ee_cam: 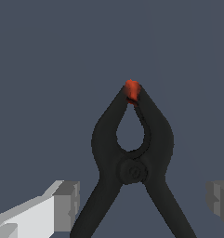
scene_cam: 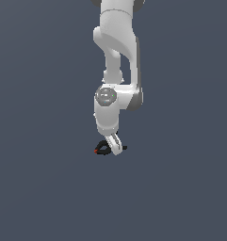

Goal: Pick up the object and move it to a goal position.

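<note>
The object (ee_cam: pixel 132 171) is a black spring clamp with a small red tip, lying flat on the grey floor. In the wrist view it sits between my two fingers, its splayed handles pointing back toward the hand. My gripper (ee_cam: pixel 143 201) is open: one grey pad (ee_cam: pixel 67 204) stands just outside one handle and the other pad (ee_cam: pixel 219 199) is farther out from the other handle. Neither pad touches the clamp. In the exterior view the gripper (scene_cam: pixel 114 147) is down at floor level over the object (scene_cam: pixel 102 149), hiding part of it.
The plain dark grey floor (scene_cam: pixel 181 188) extends all around. The white arm (scene_cam: pixel 116 56) rises straight above the clamp. No goal marker shows.
</note>
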`<state>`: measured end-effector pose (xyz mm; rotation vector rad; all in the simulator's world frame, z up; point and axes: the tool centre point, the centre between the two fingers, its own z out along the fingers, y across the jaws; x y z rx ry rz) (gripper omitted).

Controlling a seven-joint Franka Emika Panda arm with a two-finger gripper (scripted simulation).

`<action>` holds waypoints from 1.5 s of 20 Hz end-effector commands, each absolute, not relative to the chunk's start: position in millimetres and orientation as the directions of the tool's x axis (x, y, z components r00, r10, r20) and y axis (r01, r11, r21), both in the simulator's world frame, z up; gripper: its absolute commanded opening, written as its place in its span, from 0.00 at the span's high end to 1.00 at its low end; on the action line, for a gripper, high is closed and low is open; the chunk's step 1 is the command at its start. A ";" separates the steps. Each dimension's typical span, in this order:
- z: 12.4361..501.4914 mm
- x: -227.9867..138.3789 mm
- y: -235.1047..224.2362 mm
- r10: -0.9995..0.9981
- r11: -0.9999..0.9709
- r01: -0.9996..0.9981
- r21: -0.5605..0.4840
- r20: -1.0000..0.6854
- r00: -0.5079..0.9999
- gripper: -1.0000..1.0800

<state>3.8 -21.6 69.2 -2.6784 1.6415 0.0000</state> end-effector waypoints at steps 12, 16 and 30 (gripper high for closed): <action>21.5 2.8 -21.7 -0.893 -0.450 -0.893 0.000 0.000 0.450 0.04; 19.2 3.5 -21.7 -0.893 -0.450 -0.893 0.000 0.000 0.450 1.00; 21.6 7.4 -17.8 -0.893 -0.451 -0.893 -0.003 0.001 0.451 1.00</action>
